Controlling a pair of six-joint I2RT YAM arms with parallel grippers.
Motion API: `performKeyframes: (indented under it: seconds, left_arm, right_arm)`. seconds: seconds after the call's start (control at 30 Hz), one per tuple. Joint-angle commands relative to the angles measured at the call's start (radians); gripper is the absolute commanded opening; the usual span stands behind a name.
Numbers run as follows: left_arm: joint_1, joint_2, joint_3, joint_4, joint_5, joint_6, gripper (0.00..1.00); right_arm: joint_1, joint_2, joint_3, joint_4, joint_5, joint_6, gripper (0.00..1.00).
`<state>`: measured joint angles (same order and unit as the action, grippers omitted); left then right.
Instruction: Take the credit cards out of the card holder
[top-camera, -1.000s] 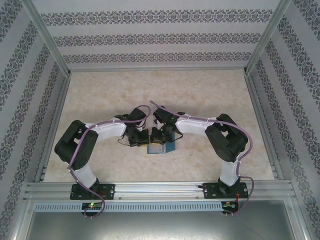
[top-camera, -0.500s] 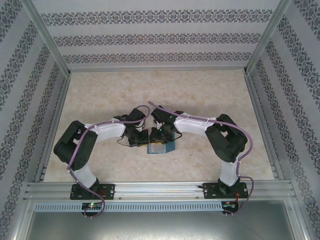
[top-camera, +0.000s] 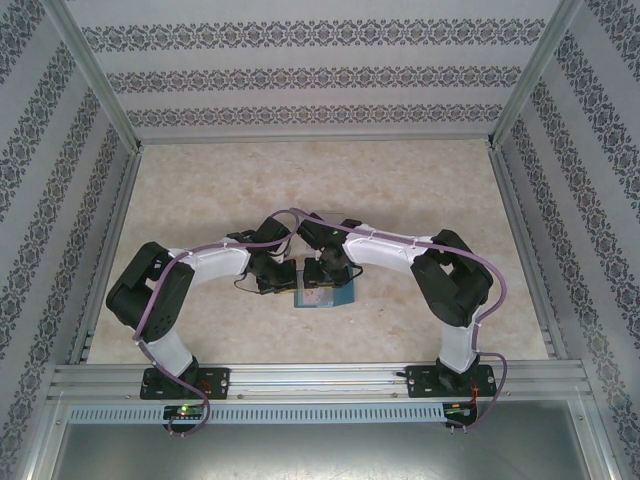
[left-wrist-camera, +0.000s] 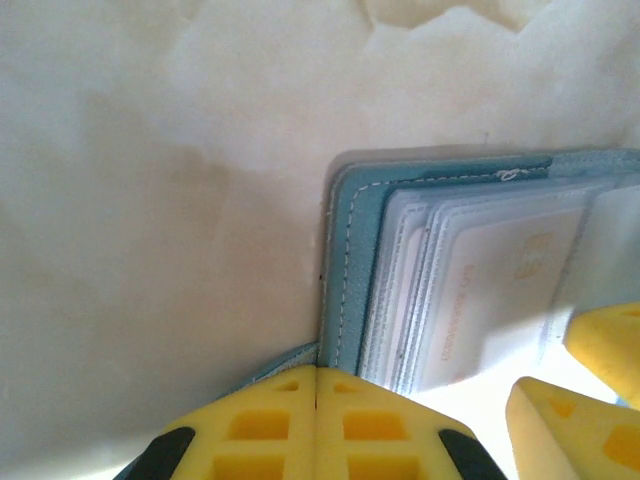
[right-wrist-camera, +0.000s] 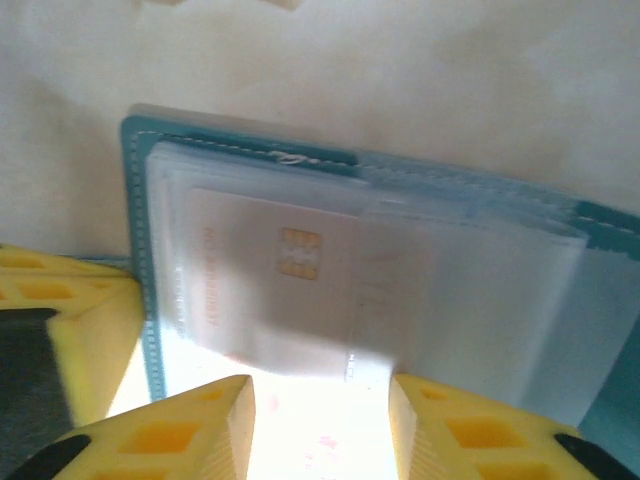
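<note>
The teal-blue card holder (top-camera: 340, 296) lies open on the table between the arms, its clear sleeves fanned out. A pale credit card (right-wrist-camera: 290, 290) with a gold chip sits in the top sleeve and also shows in the left wrist view (left-wrist-camera: 500, 290). My left gripper (left-wrist-camera: 316, 372) is shut, fingertips together against the holder's stitched edge (left-wrist-camera: 350, 260); nothing shows between them. My right gripper (right-wrist-camera: 320, 400) is open over the sleeves, one yellow finger on each side of the card's near end and nothing gripped. From above, the left gripper (top-camera: 283, 279) and right gripper (top-camera: 320, 277) meet over the holder.
The holder rests on a pale marbled tabletop (top-camera: 420, 190). Patterned walls and metal frame rails (top-camera: 110, 240) close in three sides. Both forearms crowd the middle of the table, with a yellow left finger (right-wrist-camera: 60, 330) close beside the right gripper.
My right gripper's fingers have spread apart over the holder, and its wrist has shifted slightly. The left arm and the card holder have stayed put.
</note>
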<state>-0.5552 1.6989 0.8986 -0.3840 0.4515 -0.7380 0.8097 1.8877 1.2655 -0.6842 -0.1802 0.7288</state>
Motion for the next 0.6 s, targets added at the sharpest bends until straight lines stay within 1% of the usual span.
performKeyframes:
  seconds: [0.0, 0.27, 0.5, 0.57]
  left_arm:
    - [-0.007, 0.011, -0.027, -0.024, -0.007, -0.004, 0.04]
    - [-0.007, 0.019, -0.019, -0.028, -0.009, -0.003, 0.04]
    - [-0.006, 0.027, -0.001, -0.045, -0.021, 0.002, 0.04]
    - [-0.006, 0.029, 0.003, -0.051, -0.023, 0.005, 0.04]
  right_arm:
    - [0.014, -0.012, 0.026, -0.088, 0.084, -0.017, 0.43]
    - [0.016, -0.030, 0.025, -0.127, 0.150, -0.013, 0.46]
    - [0.016, -0.052, 0.014, -0.137, 0.175, -0.003, 0.49]
    - [0.016, -0.054, 0.014, -0.138, 0.174, -0.003, 0.49]
